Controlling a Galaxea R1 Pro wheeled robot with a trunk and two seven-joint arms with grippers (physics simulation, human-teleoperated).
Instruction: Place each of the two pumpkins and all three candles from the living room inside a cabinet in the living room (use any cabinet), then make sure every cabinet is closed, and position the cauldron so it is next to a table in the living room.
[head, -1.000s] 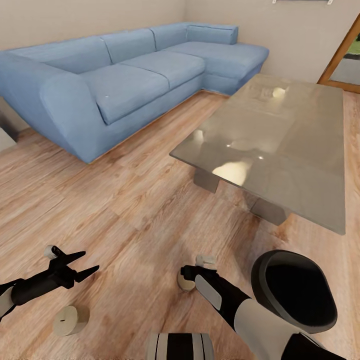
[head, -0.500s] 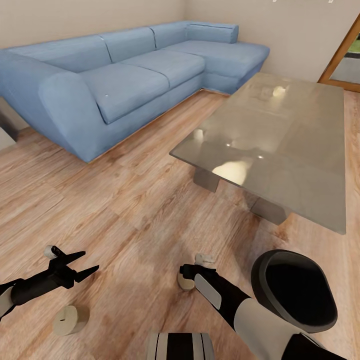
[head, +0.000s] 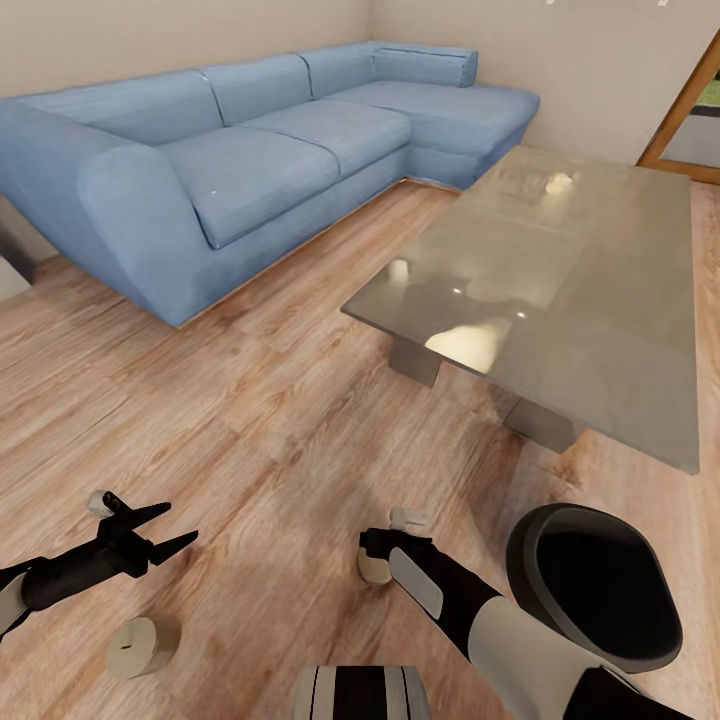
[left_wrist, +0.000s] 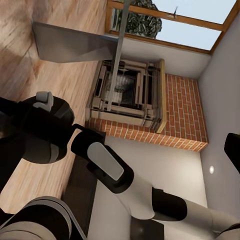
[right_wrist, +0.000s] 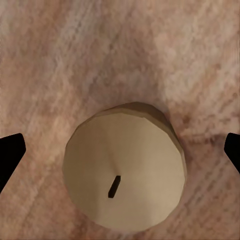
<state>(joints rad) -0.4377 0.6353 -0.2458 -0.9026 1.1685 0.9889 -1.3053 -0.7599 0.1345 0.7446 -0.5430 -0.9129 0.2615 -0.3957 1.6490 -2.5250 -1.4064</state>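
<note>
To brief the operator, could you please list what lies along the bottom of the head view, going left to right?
Black left gripper → pale beige stubby candle on the floor → right gripper above a second candle → glossy black wide-mouthed cauldron.

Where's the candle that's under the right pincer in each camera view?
Head view: candle low centre, under the right pincer.
Right wrist view: candle at centre, seen from above, wick showing.
Left wrist view: cannot pick it out.
Shared landmark: the wooden floor.
</note>
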